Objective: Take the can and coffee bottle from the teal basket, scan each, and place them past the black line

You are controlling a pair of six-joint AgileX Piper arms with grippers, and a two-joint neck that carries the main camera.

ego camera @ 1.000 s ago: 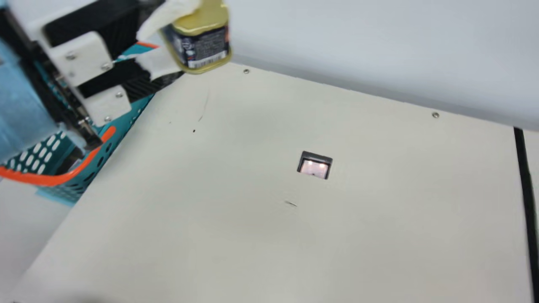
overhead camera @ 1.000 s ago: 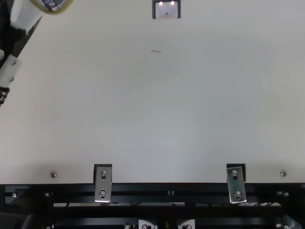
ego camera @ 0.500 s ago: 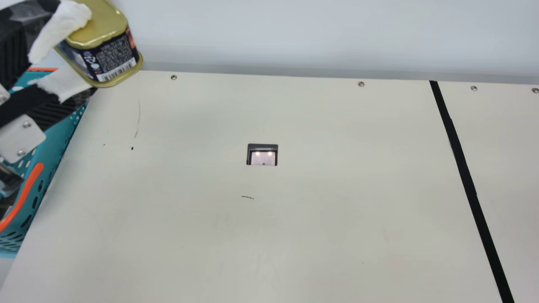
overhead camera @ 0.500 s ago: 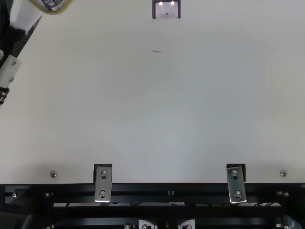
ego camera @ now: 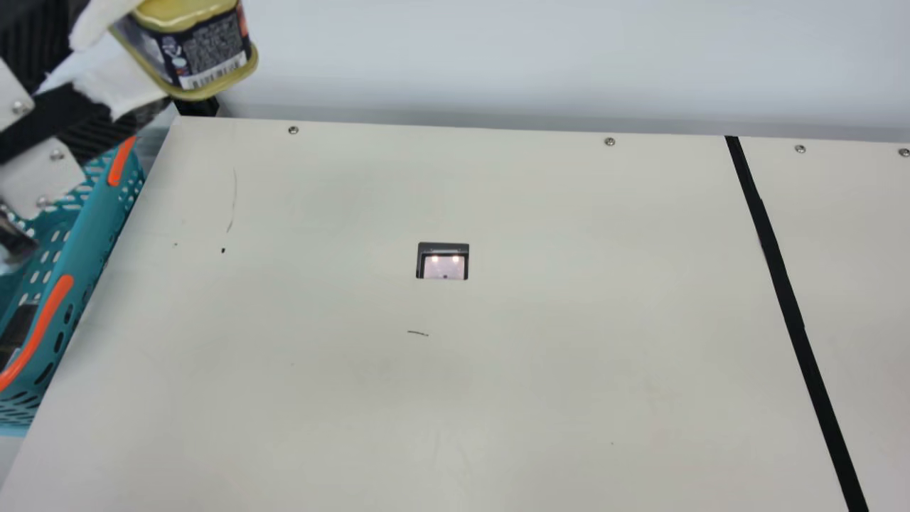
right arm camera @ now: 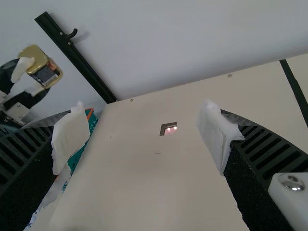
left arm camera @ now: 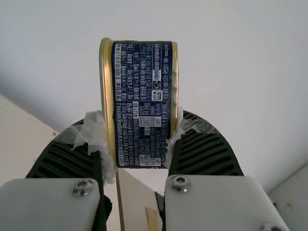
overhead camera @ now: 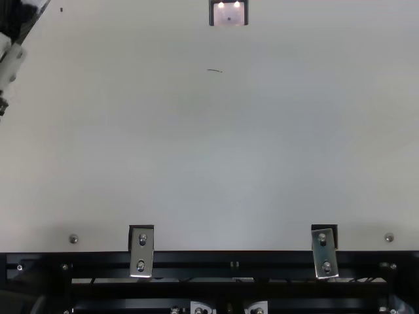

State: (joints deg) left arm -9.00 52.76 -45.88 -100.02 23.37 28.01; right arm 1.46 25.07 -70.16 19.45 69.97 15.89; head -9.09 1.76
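Left end effector (left arm camera: 139,137) had the can (ego camera: 206,57) clamped between its wrapped fingers, tilted, in the air near the teal basket (ego camera: 106,213). Right end effector (right arm camera: 143,137) was open, nothing between its fingers. Scan window (ego camera: 443,267) sat well apart from the can; nothing was past the black line (ego camera: 785,291). Coffee bottle: dark item (ego camera: 14,331) in the basket, couldn't tell if that was it.

Risks, my read:
- Missed scan. Barcode strip (ego camera: 217,71) was on a side wall of the can, not turned down to the window. Without a wrist roll, the scanner would likely get the wrong face.
- Slip. Finger wrap looked loose and ragged, can walls smooth metal. A fast swing or a knock could twist it.
- Snag. Coming down too early could clip the basket rim or the edge of the bench (ego camera: 569,391).
- Short drop. Releasing before the whole can cleared the line would fail the placement.
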